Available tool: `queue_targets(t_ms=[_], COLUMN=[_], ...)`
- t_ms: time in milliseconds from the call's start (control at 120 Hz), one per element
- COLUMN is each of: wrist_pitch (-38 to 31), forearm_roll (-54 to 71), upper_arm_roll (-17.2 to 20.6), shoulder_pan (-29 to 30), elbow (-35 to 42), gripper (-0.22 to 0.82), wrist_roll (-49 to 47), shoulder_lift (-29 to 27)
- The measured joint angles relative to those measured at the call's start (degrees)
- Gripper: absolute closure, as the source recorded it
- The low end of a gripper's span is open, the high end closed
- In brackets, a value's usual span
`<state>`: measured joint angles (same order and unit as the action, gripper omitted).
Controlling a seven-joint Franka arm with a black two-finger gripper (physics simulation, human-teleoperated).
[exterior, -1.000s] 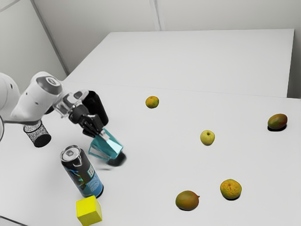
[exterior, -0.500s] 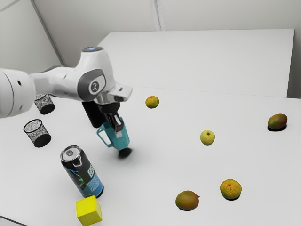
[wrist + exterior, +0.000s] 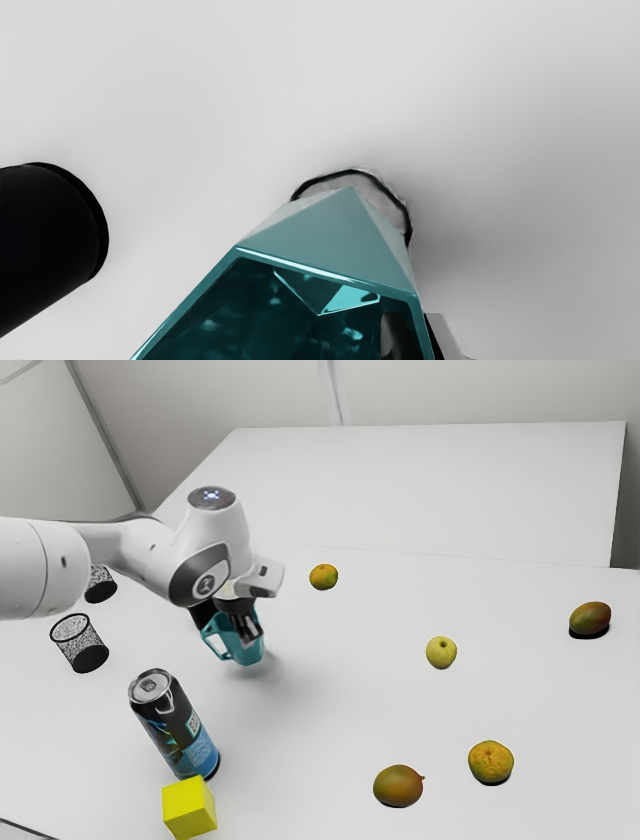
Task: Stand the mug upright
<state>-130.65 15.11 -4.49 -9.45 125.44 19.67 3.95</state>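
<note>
1. One teal mug (image 3: 247,653) is at the gripper (image 3: 252,637), its handle toward the exterior view's left and its opening toward the hand; it looks upright or close to it, but I cannot tell whether its base touches the table (image 3: 330,690)
2. Two fingers pinch the mug's wall, one finger (image 3: 392,342) inside the opening and the other finger (image 3: 442,332) outside, so the gripper is closed on the mug
3. One black cylinder (image 3: 47,235) is near the mug, apart from it, and partly hidden by the arm in the exterior view
4. Two mesh cups (image 3: 80,645) stand toward the exterior view's left, the farther one partly behind the arm
5. One drink can (image 3: 172,725) stands on the exterior view's near side of the mug, well apart from it, with a yellow block (image 3: 189,808) just beside the can
6. Five fruits lie spread toward the exterior view's right: a small orange (image 3: 323,577) on the far side, a green apple (image 3: 441,652) mid-table, a bumpy orange (image 3: 491,761) and a mango (image 3: 398,786) nearer, and another mango (image 3: 590,618) farthest right
</note>
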Motion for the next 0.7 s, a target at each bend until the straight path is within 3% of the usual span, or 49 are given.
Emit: queue_targets(t_ms=[483, 700], wrist_pitch=[-1.59, -1.28], forearm_roll=[-0.63, -2.17], upper_arm_roll=[0.62, 0.62], shoulder_pan=[-0.48, -0.50], elbow=[-0.38, -0.44], gripper=[0.77, 0.40], wrist_roll=[-5.11, -5.61], shoulder_lift=[2.21, 0.96])
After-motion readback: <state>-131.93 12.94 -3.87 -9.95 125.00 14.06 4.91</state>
